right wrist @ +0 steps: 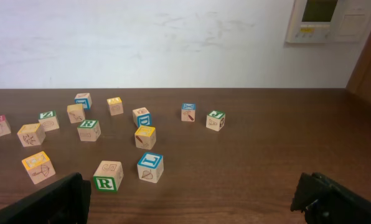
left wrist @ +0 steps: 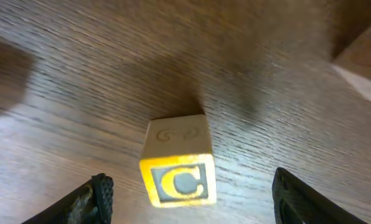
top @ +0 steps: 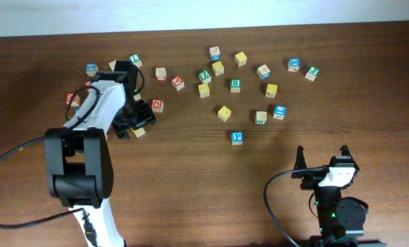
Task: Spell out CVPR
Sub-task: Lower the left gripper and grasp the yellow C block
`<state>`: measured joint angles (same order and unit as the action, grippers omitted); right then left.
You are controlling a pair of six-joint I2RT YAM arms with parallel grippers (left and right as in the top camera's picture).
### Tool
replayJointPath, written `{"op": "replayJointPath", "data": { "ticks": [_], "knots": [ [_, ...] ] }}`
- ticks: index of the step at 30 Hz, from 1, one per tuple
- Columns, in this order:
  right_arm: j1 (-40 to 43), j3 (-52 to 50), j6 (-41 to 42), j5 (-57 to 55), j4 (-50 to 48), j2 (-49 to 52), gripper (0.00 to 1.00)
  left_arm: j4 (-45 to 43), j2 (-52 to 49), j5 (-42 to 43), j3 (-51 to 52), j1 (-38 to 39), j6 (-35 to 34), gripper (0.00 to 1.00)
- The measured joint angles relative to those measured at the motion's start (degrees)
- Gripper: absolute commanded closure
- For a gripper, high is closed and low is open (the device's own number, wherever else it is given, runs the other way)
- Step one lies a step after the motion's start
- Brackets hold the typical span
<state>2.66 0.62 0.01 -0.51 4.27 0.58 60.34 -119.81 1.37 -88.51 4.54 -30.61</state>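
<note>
1. My left gripper [left wrist: 192, 190], jaws spread wide, straddles the yellow C block [left wrist: 178, 168] at 9 o'clock on the table [top: 191, 178], lined up, I judge, to pinch the first letter
2. My right gripper [right wrist: 190, 196], likewise spread and empty, waits parked at 5 o'clock, out of the way
3. V block [top: 204, 75] and R block [top: 235, 85] lie toward 12 o'clock; P block [top: 237, 138] sits near centre

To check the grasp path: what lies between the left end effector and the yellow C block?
In the left wrist view, only bare table separates the left end effector from the C block.
</note>
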Motion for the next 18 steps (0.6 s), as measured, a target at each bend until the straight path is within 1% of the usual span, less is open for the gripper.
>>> {"op": "replayJointPath", "data": {
  "ticks": [2,3,4,6,7,12,14,16,18],
  "knots": [
    [0.00,0.00,0.00,0.00,0.00,0.00,0.02,-0.35,-2.40,-0.07,0.00,-0.02,0.24,0.34],
    [0.00,0.00,0.02,0.00,0.00,0.00,0.02,-0.50,-3.06,-0.07,-0.02,-0.02,0.24,0.40],
    [0.00,0.00,0.02,0.00,0.00,0.00,0.02,-0.66,-3.06,-0.26,-0.02,-0.02,0.26,0.41],
    [0.00,0.00,0.00,0.00,0.00,0.00,0.02,-1.36,-3.06,-0.31,-0.02,0.00,0.61,0.38],
    [0.00,0.00,0.02,0.00,0.00,0.00,0.02,-1.62,-3.06,-0.33,-0.02,-0.02,0.63,0.38],
    [0.00,0.00,0.02,0.00,0.00,0.00,0.02,-2.82,-3.06,-2.05,-0.11,0.00,0.87,0.57],
    [0.00,0.00,0.02,0.00,0.00,0.00,0.02,-2.82,-3.06,-2.29,-0.11,0.00,0.98,0.61],
    [0.00,0.00,0.00,0.00,0.00,0.00,0.02,-2.82,-3.06,-2.45,-0.11,0.00,0.90,0.63],
    [0.00,0.00,0.04,0.00,0.02,0.00,0.02,-2.82,-3.06,-2.45,-0.11,0.00,0.87,0.69]
  ]
}}
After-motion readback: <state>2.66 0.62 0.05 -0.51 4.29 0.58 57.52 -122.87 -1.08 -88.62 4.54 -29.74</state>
